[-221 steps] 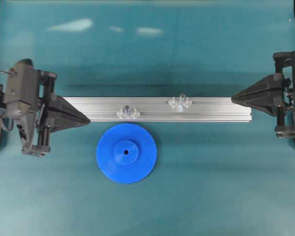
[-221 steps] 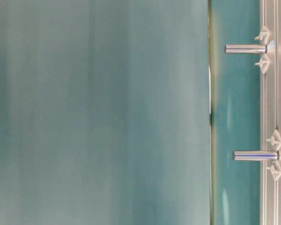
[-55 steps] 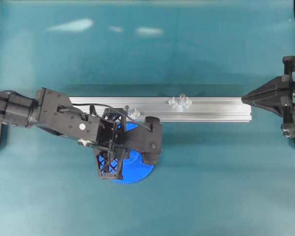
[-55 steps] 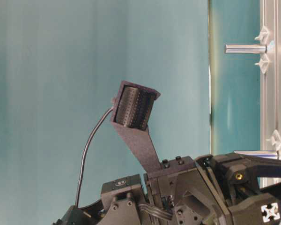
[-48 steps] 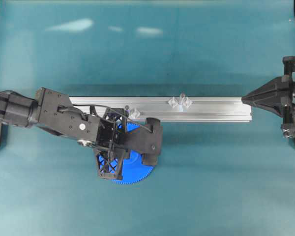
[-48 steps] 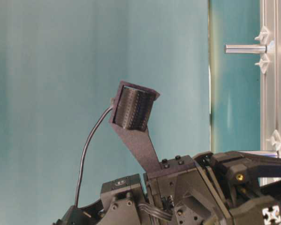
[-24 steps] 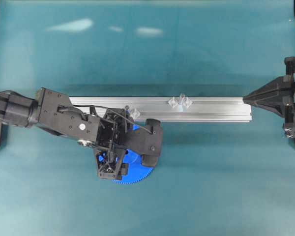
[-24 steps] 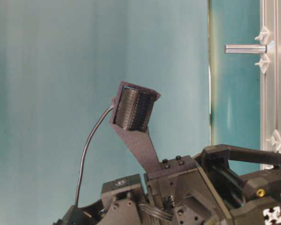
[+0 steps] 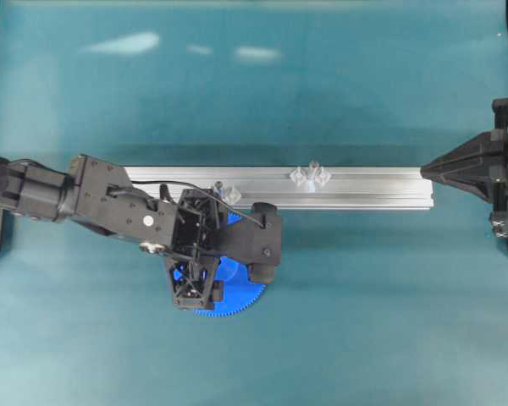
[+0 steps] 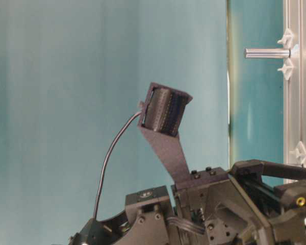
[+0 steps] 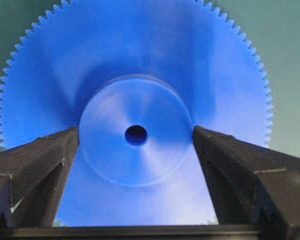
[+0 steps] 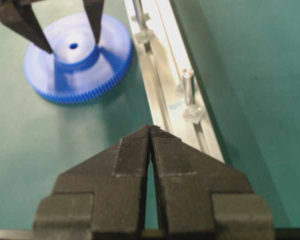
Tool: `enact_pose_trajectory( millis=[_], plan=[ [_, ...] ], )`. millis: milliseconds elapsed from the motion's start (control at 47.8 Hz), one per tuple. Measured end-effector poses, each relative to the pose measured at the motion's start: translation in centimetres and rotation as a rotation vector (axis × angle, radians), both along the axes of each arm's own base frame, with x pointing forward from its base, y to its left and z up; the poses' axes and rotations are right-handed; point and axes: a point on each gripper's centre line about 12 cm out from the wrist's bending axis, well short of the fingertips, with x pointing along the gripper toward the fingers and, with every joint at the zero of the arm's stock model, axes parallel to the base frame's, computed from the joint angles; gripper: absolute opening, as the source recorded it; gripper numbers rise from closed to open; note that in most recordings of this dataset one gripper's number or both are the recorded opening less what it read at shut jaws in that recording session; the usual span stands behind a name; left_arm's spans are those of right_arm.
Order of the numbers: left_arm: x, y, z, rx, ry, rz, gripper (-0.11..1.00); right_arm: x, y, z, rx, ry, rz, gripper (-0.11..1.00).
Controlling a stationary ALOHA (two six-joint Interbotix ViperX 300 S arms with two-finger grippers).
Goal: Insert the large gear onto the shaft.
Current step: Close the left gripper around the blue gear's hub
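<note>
Large gear (image 11: 135, 100) lies flat beside the rail (image 9: 356, 188); our left end effector (image 11: 135, 137) straddles its hub, spread, seemingly not gripping.

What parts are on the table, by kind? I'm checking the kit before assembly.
Large gear: 1
Shaft: 2, the other at
Aluminium rail: 1
Total: 4
</note>
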Motion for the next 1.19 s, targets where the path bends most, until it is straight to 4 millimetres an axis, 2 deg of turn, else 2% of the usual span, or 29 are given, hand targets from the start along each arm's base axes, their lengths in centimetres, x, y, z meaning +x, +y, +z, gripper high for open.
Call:
enact_pose_trajectory(
  millis=[397,1192],
  plan=[
    [0.1,0.0,-0.9,-0.001,0.020,0.012,0.95,0.0,0.0,0.0,0.000,0.002,0.000,0.09],
    [0.3,-0.1,-1.2,-0.013,0.026,0.052,0.95,-0.1,0.0,-0.3,0.001,0.008,0.000,0.09]
  ],
)
